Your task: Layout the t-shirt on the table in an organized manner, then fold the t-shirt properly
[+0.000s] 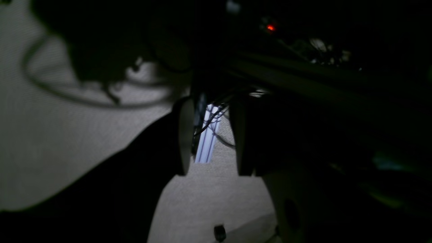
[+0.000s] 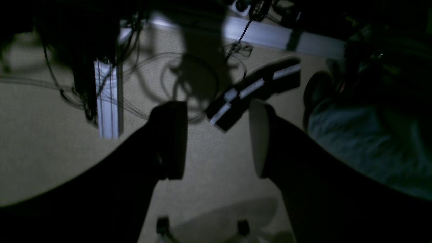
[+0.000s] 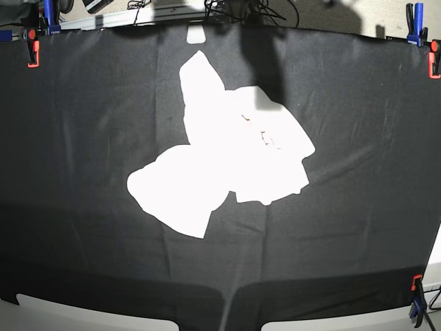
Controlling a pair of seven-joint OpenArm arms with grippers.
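Observation:
The white t-shirt [image 3: 227, 165] lies crumpled in the middle of the table [image 3: 83, 124], bunched into overlapping flaps, with only faint orange marks showing near its centre. Neither gripper shows in the base view; only dark shadows fall on the far edge. In the left wrist view the left gripper [image 1: 212, 114] is open and empty, over beige floor, away from the shirt. In the right wrist view the right gripper [image 2: 218, 114] is open and empty, also over the floor.
Red and blue clamps [image 3: 32, 54] [image 3: 413, 31] [image 3: 416, 284] hold the black cloth at the table's corners. Under the grippers are carpet, an aluminium frame post [image 2: 108, 101], loose cables [image 2: 189, 77] and a power strip [image 2: 253, 89].

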